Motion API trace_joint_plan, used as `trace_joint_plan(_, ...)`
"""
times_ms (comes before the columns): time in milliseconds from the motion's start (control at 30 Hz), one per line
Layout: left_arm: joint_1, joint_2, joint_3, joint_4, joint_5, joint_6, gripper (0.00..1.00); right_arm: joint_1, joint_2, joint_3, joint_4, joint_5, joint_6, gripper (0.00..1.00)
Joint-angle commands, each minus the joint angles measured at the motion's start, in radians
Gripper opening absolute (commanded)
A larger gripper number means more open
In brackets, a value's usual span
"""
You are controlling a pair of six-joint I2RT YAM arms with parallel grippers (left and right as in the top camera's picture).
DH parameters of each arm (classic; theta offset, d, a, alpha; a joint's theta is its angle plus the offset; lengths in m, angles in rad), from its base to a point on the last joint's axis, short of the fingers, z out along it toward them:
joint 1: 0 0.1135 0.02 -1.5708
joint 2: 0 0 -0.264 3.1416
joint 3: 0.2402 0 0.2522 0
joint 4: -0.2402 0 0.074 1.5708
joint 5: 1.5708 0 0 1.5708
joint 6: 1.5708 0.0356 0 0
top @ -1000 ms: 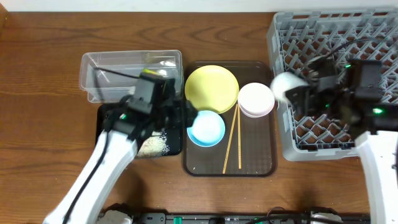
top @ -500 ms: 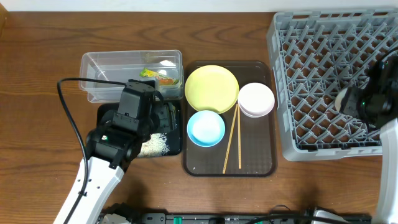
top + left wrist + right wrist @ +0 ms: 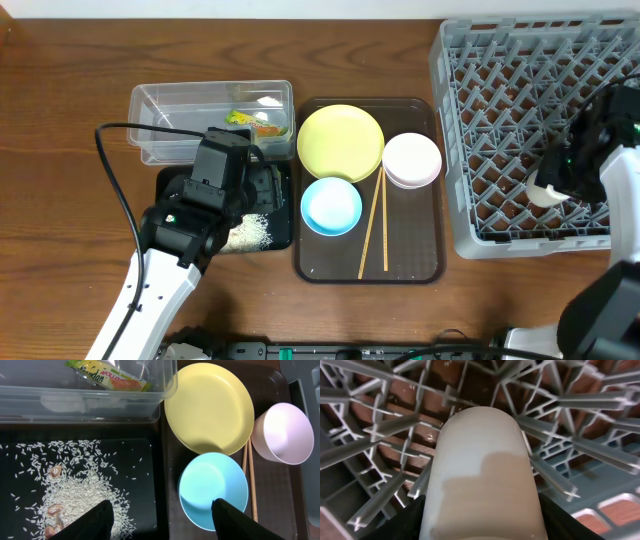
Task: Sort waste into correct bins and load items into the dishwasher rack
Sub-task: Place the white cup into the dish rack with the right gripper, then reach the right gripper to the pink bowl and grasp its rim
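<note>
The right tool (image 3: 482,522) pinches the small white cup (image 3: 482,470) low among the pegs of the grey dishwasher rack (image 3: 500,90), near its front edge. The left tool (image 3: 161,512) hangs spread, one finger over the rice grains (image 3: 75,495) in the black tray (image 3: 142,450), the other left of the light blue bowl (image 3: 212,487). The wrapper (image 3: 107,372) lies in the clear tub (image 3: 100,402).

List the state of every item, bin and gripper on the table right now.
wrapper: inside the clear tub
rice grains: scattered on the black tray
yellow plate: empty, on the brown tray
pink bowl: empty, upright
blue bowl: empty, upright
chopsticks: lying on the brown tray
white cup: gripped, inside the rack
left gripper: open, empty
right gripper: shut on the white cup
</note>
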Motion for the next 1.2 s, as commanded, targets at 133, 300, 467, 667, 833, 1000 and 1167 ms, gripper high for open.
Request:
trace_joint_plan(133,0.004,0.005,0.022,-0.015,-0.016,0.009,0.74,-0.006,0.039,0.015,0.013,-0.098,0.017,0.95)
trace_joint_plan(300,0.004,0.005,0.022,-0.101,-0.096,0.007,0.78,-0.006,0.010,0.024,0.001,-0.104,0.017,0.95)
trace_joint_plan(467,0.004,0.005,0.022,-0.187,-0.240,-0.056,0.79,0.021,-0.074,0.076,0.004,-0.216,0.016,0.91)
trace_joint_plan(667,0.004,0.005,0.022,-0.192,-0.252,-0.099,0.79,0.179,-0.171,0.092,0.090,-0.312,0.016,0.84)
trace_joint_plan(833,0.004,0.005,0.022,-0.190,-0.251,-0.105,0.79,0.377,-0.152,0.088,0.134,-0.277,-0.011,0.82)
trace_joint_plan(1000,0.004,0.005,0.022,-0.190,-0.251,-0.105,0.79,0.537,-0.056,0.088,0.192,-0.121,-0.010,0.83)
trace_joint_plan(1167,0.004,0.005,0.022,-0.189,-0.251,-0.105,0.79,0.610,0.089,0.088,0.286,-0.021,-0.009,0.83)
